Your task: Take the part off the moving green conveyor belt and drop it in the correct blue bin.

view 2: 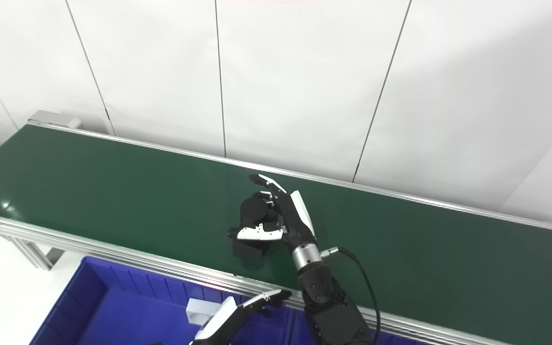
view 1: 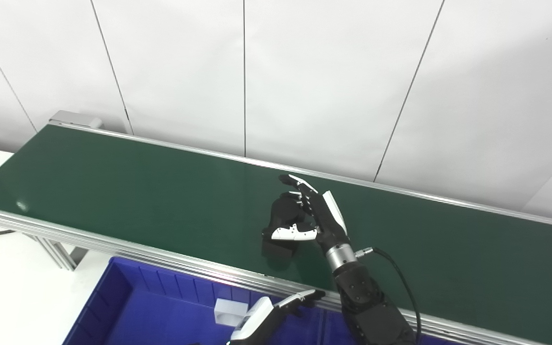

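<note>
A black part (view 1: pixel 284 212) stands within my right hand (view 1: pixel 304 218), not yet gripped, on the middle of the green conveyor belt (view 1: pixel 113 187). The fingers curl round it and the white thumb closes in from below, while one finger stays stretched out. A dark patch under the hand looks like its shadow on the belt, and the part still rests there. My left hand (view 1: pixel 276 309) hovers low at the bottom edge, fingers straight and apart, holding nothing, just above the blue bin (view 1: pixel 127 297).
A small white block (view 1: pixel 229 311) lies in the blue bin beside my left hand. The belt's aluminium side rail (view 1: pixel 161 258) runs between belt and bin. A white wall stands behind the belt, and a white tabletop (view 1: pixel 3 287) lies at the left.
</note>
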Motion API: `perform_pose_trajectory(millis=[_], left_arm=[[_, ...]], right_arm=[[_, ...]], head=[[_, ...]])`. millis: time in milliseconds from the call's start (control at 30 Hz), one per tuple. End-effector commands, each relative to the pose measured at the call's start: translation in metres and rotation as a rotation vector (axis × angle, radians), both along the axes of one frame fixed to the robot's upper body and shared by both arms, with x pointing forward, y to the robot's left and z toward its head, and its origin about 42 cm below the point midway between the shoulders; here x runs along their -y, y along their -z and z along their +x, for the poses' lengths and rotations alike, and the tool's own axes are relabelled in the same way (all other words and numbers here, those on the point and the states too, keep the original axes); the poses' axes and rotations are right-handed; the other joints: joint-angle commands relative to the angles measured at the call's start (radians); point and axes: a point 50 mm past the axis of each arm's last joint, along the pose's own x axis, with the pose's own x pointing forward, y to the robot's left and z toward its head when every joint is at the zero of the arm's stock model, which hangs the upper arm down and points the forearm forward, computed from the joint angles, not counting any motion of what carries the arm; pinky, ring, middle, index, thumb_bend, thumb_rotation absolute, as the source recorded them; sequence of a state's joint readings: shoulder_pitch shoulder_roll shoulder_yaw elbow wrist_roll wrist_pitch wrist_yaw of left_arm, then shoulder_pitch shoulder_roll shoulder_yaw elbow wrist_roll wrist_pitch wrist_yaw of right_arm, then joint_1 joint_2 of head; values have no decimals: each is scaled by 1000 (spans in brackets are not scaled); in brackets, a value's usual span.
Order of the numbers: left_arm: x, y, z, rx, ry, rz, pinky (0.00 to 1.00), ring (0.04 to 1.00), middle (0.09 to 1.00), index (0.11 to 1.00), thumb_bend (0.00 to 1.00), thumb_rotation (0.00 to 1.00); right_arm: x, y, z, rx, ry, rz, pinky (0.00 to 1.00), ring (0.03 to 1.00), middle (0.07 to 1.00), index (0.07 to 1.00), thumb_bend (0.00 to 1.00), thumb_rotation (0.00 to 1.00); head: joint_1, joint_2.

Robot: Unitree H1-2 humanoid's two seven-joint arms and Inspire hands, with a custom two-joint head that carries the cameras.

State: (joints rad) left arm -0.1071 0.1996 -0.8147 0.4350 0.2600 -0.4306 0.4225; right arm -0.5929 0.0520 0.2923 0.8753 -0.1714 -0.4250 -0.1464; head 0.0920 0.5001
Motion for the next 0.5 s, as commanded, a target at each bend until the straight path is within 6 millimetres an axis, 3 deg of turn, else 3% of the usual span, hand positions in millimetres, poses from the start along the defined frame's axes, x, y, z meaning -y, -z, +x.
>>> perform_pose_trajectory(millis=[0, 133, 167, 233, 333, 467], left_arm=[[2, -11, 4, 53, 13, -46, 709, 813, 871, 868, 1000, 172], [1, -11, 5, 49, 14, -50, 710, 813, 869, 867, 1000, 162], [1, -11, 5, 48, 15, -51, 713, 814, 869, 866, 1000, 161], [1, -12, 5, 49, 15, -50, 713, 811, 868, 865, 1000, 166], [0, -12, 5, 51, 14, -52, 712, 809, 865, 862, 1000, 170], [0, -13, 5, 51, 13, -55, 715, 808, 863, 858, 1000, 163]], right_arm=[[-12, -17, 6, 81, 19, 46, 585, 664, 763, 756, 921, 5], [-10, -14, 4, 82, 102, 71, 486, 560, 639, 663, 837, 0], [-10, -14, 5, 82, 117, 76, 469, 491, 569, 621, 656, 0], [-9, -14, 5, 82, 136, 81, 456, 455, 519, 552, 557, 0], [-6, -13, 5, 86, 144, 75, 446, 466, 491, 488, 522, 0], [-4, -14, 5, 104, 145, 55, 530, 506, 505, 442, 515, 0]], head=[[1, 1], [-1, 3], [-2, 4], [-3, 4], [-7, 6], [-9, 8]])
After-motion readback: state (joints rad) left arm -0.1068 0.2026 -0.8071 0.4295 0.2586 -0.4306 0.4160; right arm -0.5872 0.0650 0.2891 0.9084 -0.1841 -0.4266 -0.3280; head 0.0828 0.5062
